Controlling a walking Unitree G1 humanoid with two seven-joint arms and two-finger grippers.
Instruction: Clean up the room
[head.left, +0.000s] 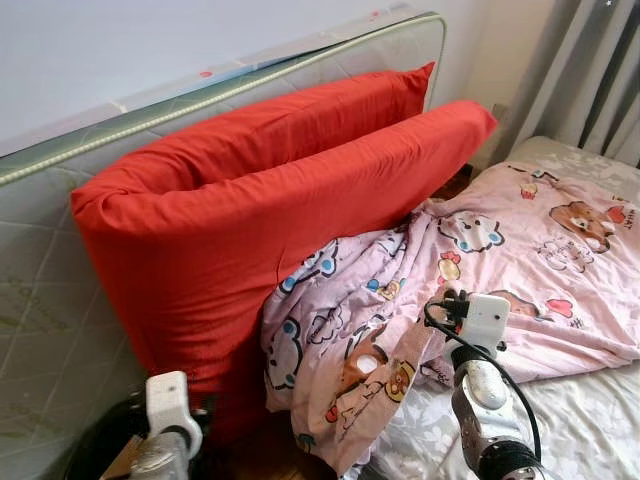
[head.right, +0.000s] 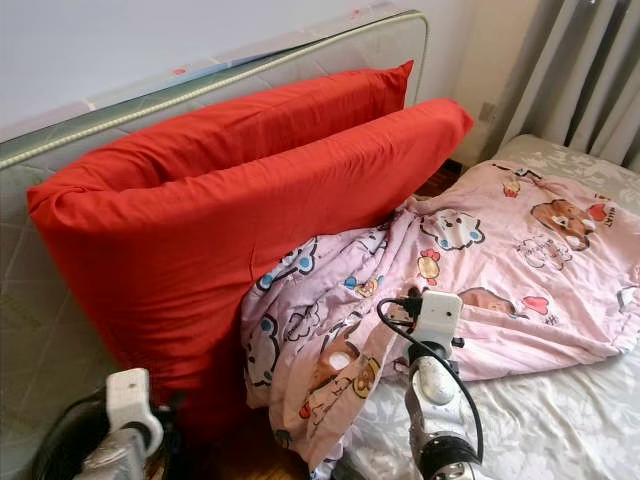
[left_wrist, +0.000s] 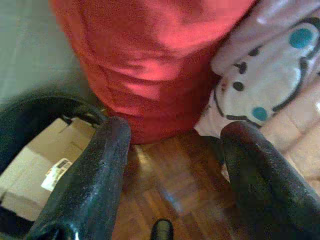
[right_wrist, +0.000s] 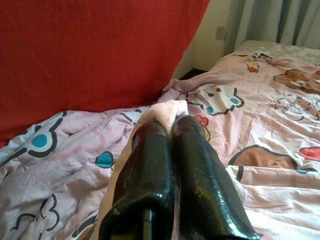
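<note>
step: we're straightening pink blanket (head.left: 500, 250) | R gripper (right_wrist: 170, 122) pinched on its fold | L gripper (left_wrist: 172, 150) open, idle nr red cushion (head.left: 250, 200) | next: pull flat over bed, we reckon

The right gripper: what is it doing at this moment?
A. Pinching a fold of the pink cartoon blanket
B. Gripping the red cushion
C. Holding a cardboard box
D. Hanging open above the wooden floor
A. In the right wrist view the right gripper has its jaws closed together with a fold of the pink cartoon blanket caught between the tips; the red cushion lies beyond them, untouched.
</note>
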